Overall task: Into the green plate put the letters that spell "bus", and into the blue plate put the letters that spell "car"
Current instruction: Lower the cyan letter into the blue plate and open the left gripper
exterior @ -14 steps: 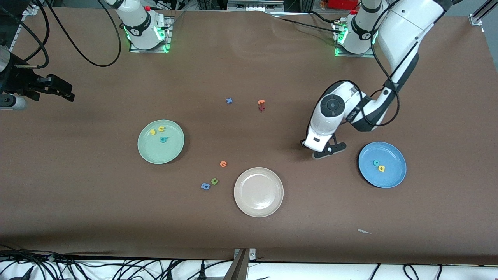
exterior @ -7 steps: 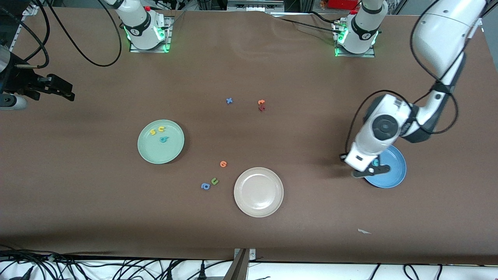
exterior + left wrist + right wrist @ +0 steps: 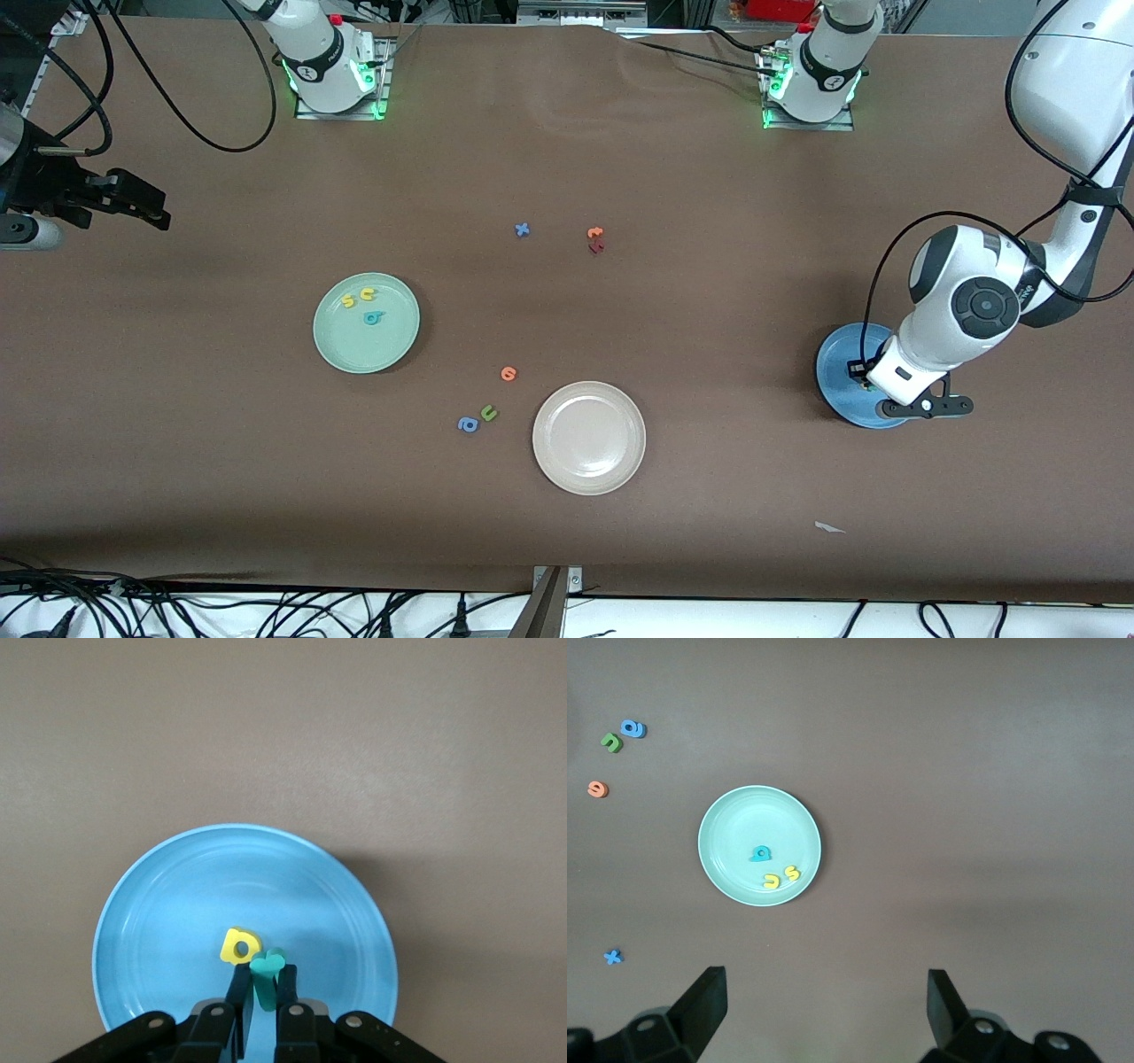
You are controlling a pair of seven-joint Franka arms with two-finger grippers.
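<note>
Left hand (image 3: 263, 992) is over the blue plate (image 3: 837, 354), fingers clamped on the teal r (image 3: 265, 974). Right hand (image 3: 824, 1001) waits over the surface's edge at the right arm's end, fingers spread wide apart and holding nothing.

Brown surface (image 3: 567, 532): carries three plates and loose foam letters.

Blue plate: toward the left arm's end of the surface; the yellow a (image 3: 239, 947) lies in it, just beside the held teal r. A teal c cannot be made out.

Green plate (image 3: 366, 322): toward the right arm's end, holding the teal b (image 3: 373, 317), yellow u (image 3: 367, 293) and yellow s (image 3: 348, 301), close together.

Cream-white plate (image 3: 588, 437): nearer the front-camera edge, between the other two plates.

Loose letters on the surface: an orange letter (image 3: 508, 373), a green u (image 3: 488, 413) and a blue a (image 3: 467, 424) beside the cream-white plate; a blue x (image 3: 522, 229) and an orange and dark red pair (image 3: 595, 239) near the middle, toward the bases' edge.
</note>
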